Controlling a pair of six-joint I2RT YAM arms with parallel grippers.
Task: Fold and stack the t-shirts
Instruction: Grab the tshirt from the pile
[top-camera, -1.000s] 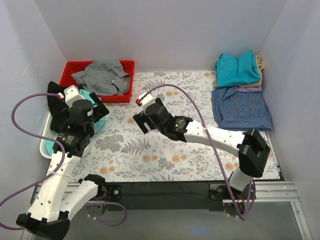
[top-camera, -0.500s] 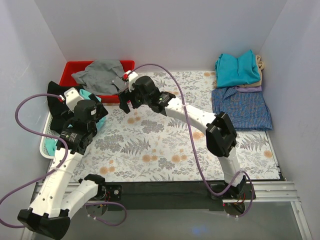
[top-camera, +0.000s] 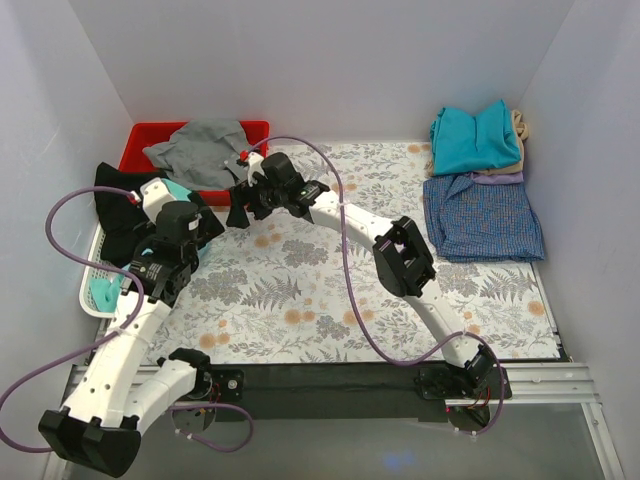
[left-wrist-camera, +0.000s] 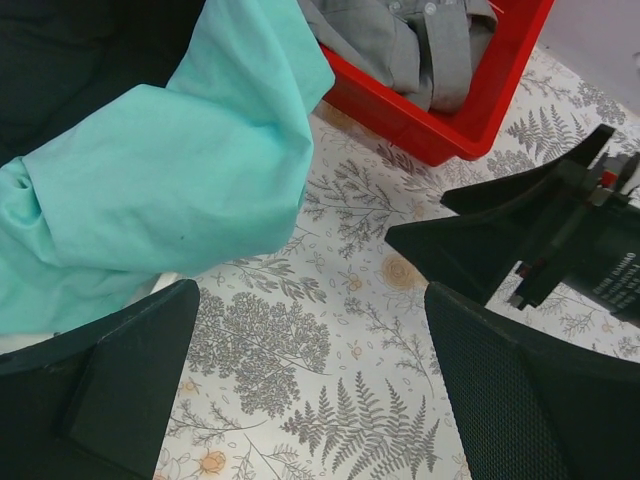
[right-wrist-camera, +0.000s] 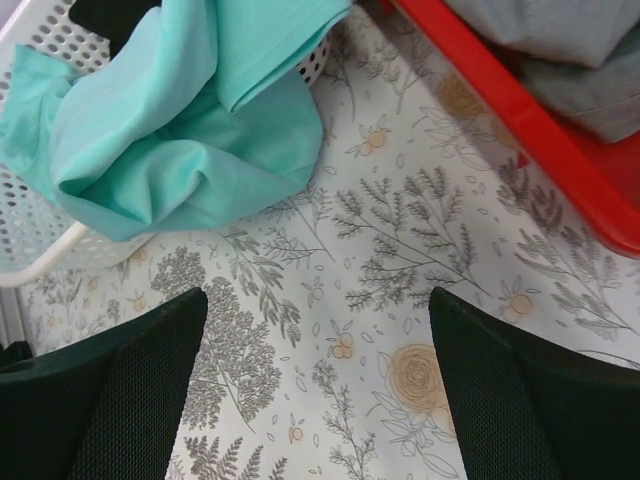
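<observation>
Top external: folded tees (top-camera: 482, 200) far right, red bin (top-camera: 137, 150) with grey shirt (top-camera: 205, 145) back left. Mint tee (right-wrist-camera: 190, 130) hangs over basket (right-wrist-camera: 25, 200) beside bin. Left fingers (left-wrist-camera: 130, 370), right fingers (right-wrist-camera: 520, 390) wide open, empty, over worktop (top-camera: 300, 290).

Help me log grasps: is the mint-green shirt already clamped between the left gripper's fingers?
No, the left gripper stands open over bare floral tablecloth, with the mint-green shirt lying beyond its fingers.

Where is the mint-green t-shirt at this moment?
At the table's left side, the mint-green t-shirt spills over the rim of the white basket, next to the red bin. The right wrist view shows it upper left.
</observation>
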